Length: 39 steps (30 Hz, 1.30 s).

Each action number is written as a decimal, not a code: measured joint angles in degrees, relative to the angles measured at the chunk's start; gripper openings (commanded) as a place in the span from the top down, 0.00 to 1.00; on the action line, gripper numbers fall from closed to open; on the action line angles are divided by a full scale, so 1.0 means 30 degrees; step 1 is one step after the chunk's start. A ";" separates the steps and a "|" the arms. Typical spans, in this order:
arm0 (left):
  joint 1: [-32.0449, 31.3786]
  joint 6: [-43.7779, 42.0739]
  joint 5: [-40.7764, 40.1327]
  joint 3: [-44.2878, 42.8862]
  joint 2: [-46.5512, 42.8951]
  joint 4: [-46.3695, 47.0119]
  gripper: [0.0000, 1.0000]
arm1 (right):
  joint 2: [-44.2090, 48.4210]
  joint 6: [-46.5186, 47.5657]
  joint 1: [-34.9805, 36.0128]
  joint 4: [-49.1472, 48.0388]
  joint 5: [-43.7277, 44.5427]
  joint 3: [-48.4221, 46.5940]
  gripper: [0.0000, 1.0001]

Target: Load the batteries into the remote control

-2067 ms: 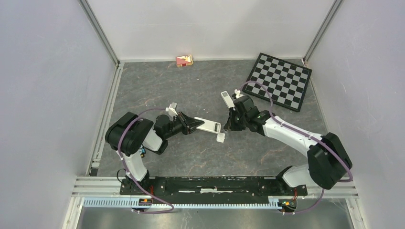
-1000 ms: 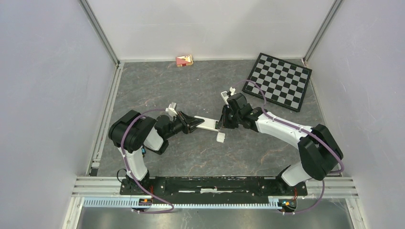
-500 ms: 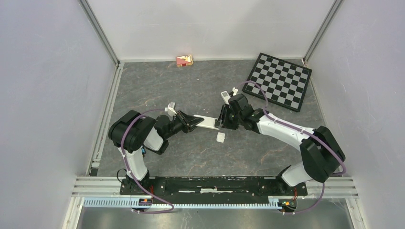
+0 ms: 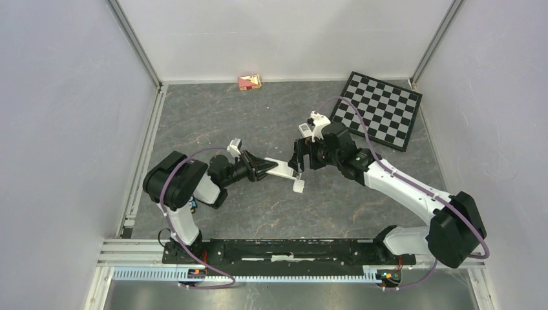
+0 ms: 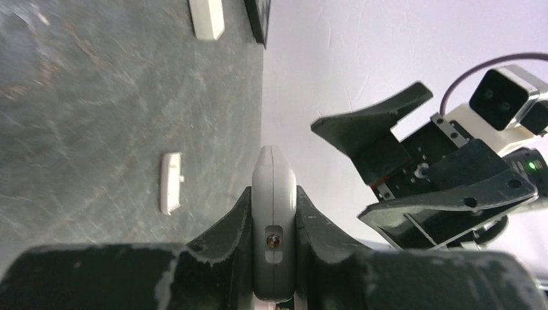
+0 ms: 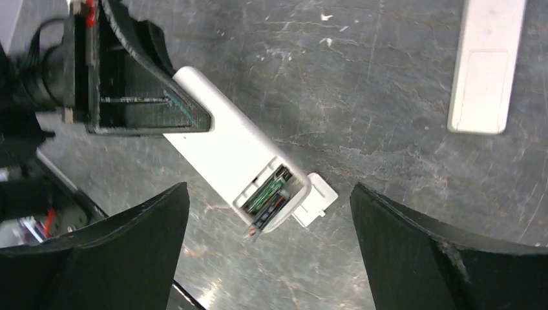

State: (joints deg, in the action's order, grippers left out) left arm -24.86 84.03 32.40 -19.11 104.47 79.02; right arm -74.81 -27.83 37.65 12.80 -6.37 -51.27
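My left gripper [image 4: 262, 169] [image 5: 274, 223] is shut on the white remote control [image 4: 280, 170] [image 5: 274, 194] [image 6: 223, 148], holding it level above the table with its back up. The battery bay at its free end is uncovered. Two batteries show there: a green one [image 6: 271, 184] lies in the bay, and a dark one [image 6: 263, 218] sits beside it with its tip poking past the remote's end. My right gripper [image 4: 298, 159] [image 6: 269, 188] hangs open just above that end, fingers wide on either side and touching nothing. The loose white battery cover [image 4: 299, 186] [image 6: 318, 201] [image 5: 170, 183] lies on the table below.
A second white remote [image 6: 488, 64] [image 4: 304, 131] [image 5: 207, 16] lies flat on the grey table beyond the right gripper. A chessboard [image 4: 380, 108] sits at the back right. A small red box [image 4: 249, 82] rests against the back wall.
My right gripper has opened wide and risen a little from the remote's end. The left gripper still holds the remote in the same place.
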 measured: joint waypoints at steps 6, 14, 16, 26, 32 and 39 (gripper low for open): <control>0.0007 0.1457 0.2594 -0.0036 -0.0933 -0.0882 0.98 | 0.0270 0.4022 -0.0736 0.0036 -0.3417 0.0168 0.02; 0.0007 0.2004 0.4772 -0.0168 -0.3038 -0.4087 0.98 | 0.0634 0.5078 -0.1056 -0.0066 -0.8386 0.1217 0.02; 0.0007 0.1763 0.4998 -0.0444 -0.3789 -0.5479 0.98 | 0.0627 0.5064 -0.1056 -0.0051 -0.9136 0.1603 0.02; 0.0000 -0.0554 0.5982 -0.2091 -0.5340 -1.0703 0.98 | 0.0532 0.4809 -0.1107 -0.0270 -1.2109 0.2514 0.02; 0.0007 -0.0721 0.6550 -0.2120 -0.5340 -1.1234 0.98 | 0.0554 0.4561 -0.1719 -0.0831 -1.3602 0.2688 0.11; 0.0000 -0.0648 0.7067 -0.2106 -0.5173 -1.0287 0.98 | 0.0576 0.4444 -0.1960 -0.1020 -1.4717 0.2922 0.22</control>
State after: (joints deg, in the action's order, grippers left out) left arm -24.86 82.08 53.60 -25.43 88.95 48.16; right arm -73.08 -14.50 31.77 9.74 -50.52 -42.50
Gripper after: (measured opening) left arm 0.266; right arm 0.782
